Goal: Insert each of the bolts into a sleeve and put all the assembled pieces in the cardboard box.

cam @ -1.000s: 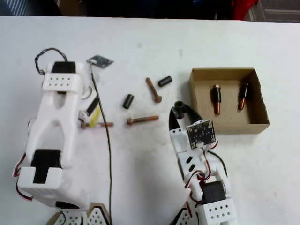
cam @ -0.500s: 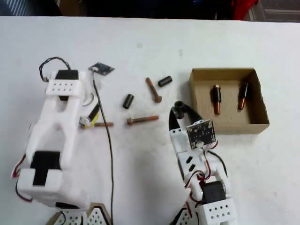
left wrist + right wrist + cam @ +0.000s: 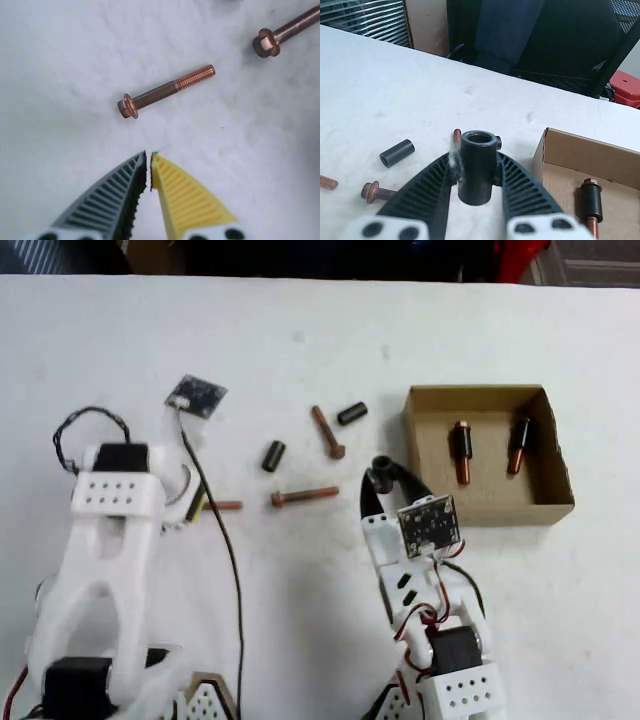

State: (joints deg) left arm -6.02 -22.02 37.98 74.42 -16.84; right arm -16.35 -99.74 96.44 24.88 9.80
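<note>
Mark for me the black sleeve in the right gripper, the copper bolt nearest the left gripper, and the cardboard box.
black cylindrical sleeve (image 3: 476, 170), right wrist view, on its side wall.
copper flanged bolt (image 3: 170, 89), left wrist view, mid shank.
brown cardboard box (image 3: 475, 392), high view, far wall rim.

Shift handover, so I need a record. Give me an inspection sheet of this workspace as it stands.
Surface: white table.
Job's things: box holds two assembled pieces; three bolts, two sleeves loose on table.
Clutter: nothing seen.
Grippers: left gripper shut, empty; right gripper shut on third sleeve.
Cables: black cable across table beside left arm.
Surroundings: chair, blinds behind table.
</note>
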